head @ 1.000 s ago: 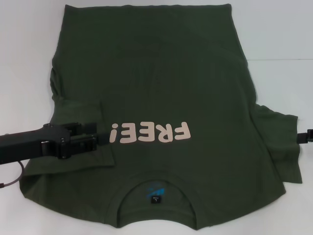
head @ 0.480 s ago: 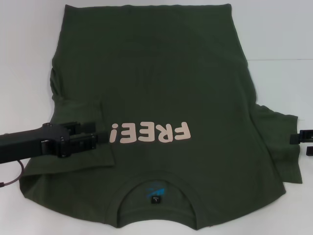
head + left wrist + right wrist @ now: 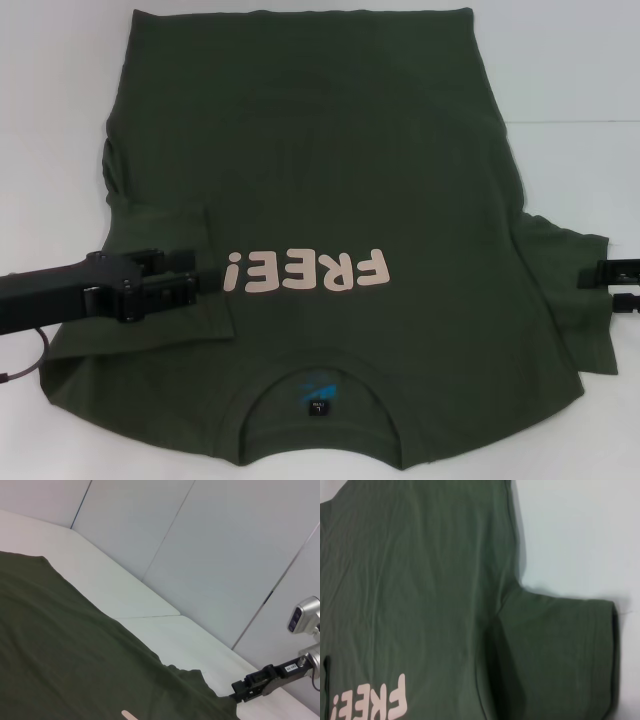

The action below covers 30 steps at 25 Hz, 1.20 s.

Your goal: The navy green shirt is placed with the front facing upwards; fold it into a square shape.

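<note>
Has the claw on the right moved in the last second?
Yes. The right gripper has crept in from the picture's edge toward the shirt's spread sleeve, and now reaches the sleeve's edge.

One shirt, seemingly two tools.

Matt cloth on a smooth pale surface

The navy green shirt was soft, matt knit cloth, lightly creased, its pale "FREE!" print flatter and smoother than the weave, with a small blue neck label of finer fabric. The table looked smooth, white and faintly sheened. The left gripper and right gripper were matt black hard casing.
</note>
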### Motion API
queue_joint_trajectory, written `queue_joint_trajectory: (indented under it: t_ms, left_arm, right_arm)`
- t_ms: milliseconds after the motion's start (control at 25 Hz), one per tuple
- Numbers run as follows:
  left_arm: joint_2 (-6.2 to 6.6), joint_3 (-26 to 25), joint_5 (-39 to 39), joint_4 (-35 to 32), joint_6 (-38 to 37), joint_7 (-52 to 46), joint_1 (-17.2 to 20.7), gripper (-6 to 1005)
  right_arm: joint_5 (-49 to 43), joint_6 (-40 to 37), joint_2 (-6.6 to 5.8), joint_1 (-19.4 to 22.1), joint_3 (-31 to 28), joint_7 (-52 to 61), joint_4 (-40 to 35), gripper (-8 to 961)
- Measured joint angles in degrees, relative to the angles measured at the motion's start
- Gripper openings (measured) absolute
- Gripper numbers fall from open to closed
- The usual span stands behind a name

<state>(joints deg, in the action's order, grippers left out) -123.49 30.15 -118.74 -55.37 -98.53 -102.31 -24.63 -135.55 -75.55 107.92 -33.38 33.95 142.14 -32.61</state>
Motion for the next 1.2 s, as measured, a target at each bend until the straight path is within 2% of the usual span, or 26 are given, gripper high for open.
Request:
queue_joint_trajectory:
  t_ms: [640, 880, 1200]
  left_arm:
    - [0.00, -1.38, 0.47, 0.00, 0.00, 0.00, 0.50, 645]
    - [0.00, -1.37, 0.55, 0.00, 0.00, 0.00, 0.55, 646]
    - [-0.01, -1.32, 0.61, -0.01, -0.23, -0.07, 0.54, 645]
  right_arm:
    - [0.63, -0.43, 0.36, -0.73, -0.18, -0.06, 0.00, 793]
    - [-1.80, -0.13, 0.42, -1.16, 0.45, -0.16, 0.01, 788]
    - [-1.29, 1.12, 1.57, -1.50, -0.07, -1.10, 0.00, 782]
